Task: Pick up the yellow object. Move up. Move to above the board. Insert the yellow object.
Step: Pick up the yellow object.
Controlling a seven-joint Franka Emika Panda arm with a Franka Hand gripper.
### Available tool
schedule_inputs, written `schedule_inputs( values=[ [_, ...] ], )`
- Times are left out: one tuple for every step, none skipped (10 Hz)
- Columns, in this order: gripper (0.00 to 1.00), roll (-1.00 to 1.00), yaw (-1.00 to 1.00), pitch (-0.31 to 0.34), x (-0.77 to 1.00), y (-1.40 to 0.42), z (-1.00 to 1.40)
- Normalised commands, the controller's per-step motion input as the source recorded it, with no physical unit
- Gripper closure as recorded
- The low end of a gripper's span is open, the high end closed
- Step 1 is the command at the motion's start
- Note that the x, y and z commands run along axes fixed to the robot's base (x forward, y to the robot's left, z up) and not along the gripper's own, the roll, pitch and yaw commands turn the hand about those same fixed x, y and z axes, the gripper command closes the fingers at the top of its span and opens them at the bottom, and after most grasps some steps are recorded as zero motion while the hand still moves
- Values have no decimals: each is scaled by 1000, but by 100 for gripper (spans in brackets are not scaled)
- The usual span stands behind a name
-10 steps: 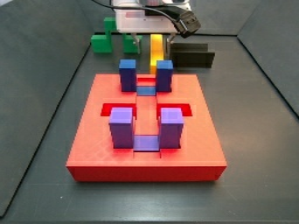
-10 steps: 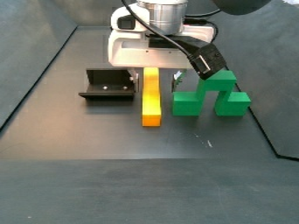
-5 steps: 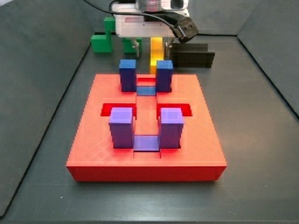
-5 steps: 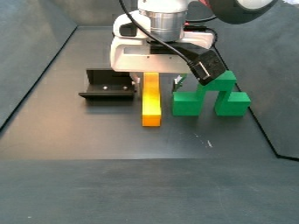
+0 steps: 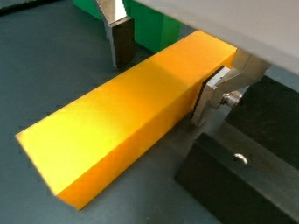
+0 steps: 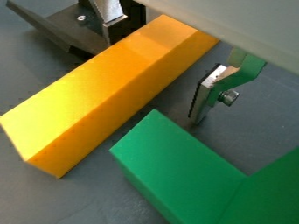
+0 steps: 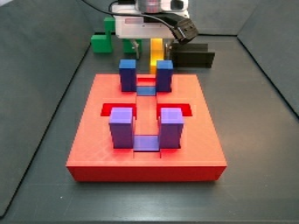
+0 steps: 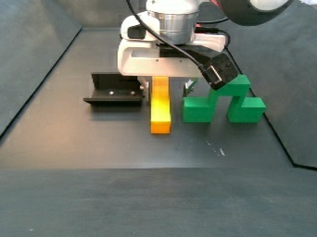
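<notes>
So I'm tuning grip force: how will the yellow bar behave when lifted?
The yellow bar looks rigid and smooth, so possibly slippery. The gripper straddles its middle, so it should stay roughly level. Flat faces: it won't roll.

Yellow object (image 5: pixel 122 122): smooth matt plastic look, plain faces, no gloss; same in side view (image 8: pixel 160 104). Claw (image 5: pixel 167 68), down around bar's middle in back of desk: fingers (image 6: pixel 214 87) flat bare silver metal w/ dark pads, small screw visible. Green stepped block (image 6: pixel 211 175): matt plastic, slightly grainy. Fixture (image 5: pixel 246 179): dark, dull, metal-like, w/ screw head. Board (image 7: pixel 146 136): matt red plastic, fine texture; posts (image 7: pixel 121 127) matt blue-purple. Desk (image 8: pixel 136 180): dark grey, matt w/ faint sheen, light scuffs.
</notes>
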Motion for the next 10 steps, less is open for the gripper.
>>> schedule_inputs(
  values=[
    [0,0,0,0,0,0,0],
    [100,0,0,0,0,0,0],
    [100,0,0,0,0,0,0],
    [100,0,0,0,0,0,0],
    [100,0,0,0,0,0,0],
    [100,0,0,0,0,0,0],
    [100,0,0,0,0,0,0],
    [100,0,0,0,0,0,0],
    [100,0,0,0,0,0,0],
    [100,0,0,0,0,0,0]
  ],
)
